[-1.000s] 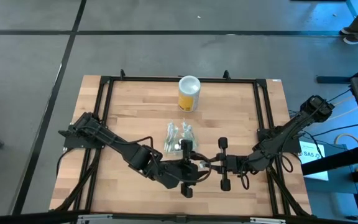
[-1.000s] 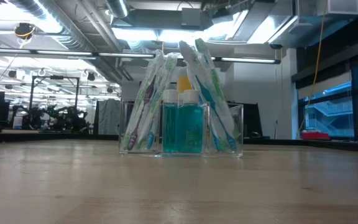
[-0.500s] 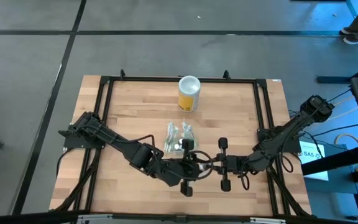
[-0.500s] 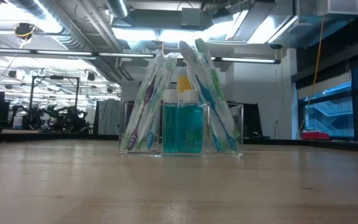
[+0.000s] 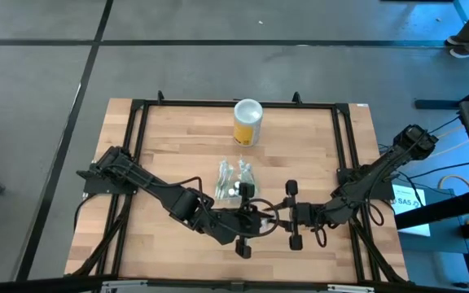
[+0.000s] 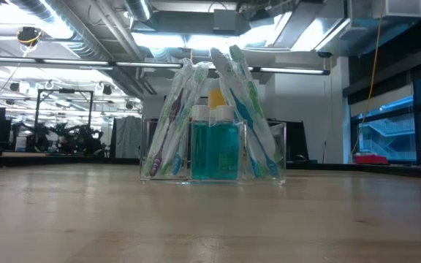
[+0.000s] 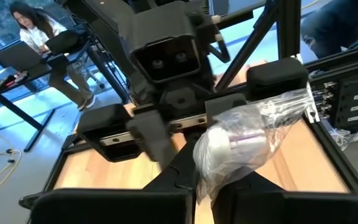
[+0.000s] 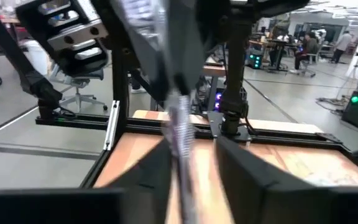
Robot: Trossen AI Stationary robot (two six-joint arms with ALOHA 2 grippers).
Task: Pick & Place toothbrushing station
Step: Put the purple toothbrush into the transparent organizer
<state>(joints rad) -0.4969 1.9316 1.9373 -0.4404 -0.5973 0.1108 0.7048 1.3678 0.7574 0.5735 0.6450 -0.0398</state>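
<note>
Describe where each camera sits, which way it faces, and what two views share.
High: above the table, looking straight down; both arms show.
Low: table-top height, level toward the station; no arm.
Left wrist: on left arm, faces the right arm; left gripper shut on a packet.
Right wrist: on right arm, faces the left arm; right gripper shows.
Shared: high and low, the station; both wrists, the packet.

Robotics lab: exposed ceiling ducts (image 6: 64, 29), desks (image 8: 278, 46), office chair (image 8: 82, 93).
</note>
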